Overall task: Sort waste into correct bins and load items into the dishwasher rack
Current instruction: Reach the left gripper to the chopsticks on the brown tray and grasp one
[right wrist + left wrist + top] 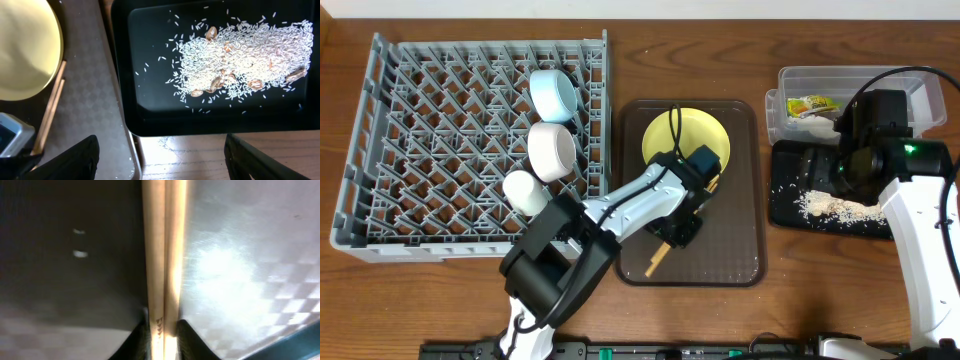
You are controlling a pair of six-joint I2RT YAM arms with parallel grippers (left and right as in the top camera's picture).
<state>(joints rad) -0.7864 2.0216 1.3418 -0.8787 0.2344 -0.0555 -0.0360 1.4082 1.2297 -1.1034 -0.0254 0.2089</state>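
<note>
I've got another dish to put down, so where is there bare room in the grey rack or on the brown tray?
Free: the left and middle of the large grey pegged plastic rack; the brown serving tray's right side below the round yellow plate. Crowded: the rack's right edge, and mid-tray, where the left hand grips the wooden chopsticks.

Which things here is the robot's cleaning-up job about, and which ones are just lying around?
Part of the job: grey rack, light-blue bowl, white bowl, white cup, yellow plate, chopsticks, snack wrapper, rice scraps, clear tub, black tray.
Just lying about: brown serving tray, wooden table.
</note>
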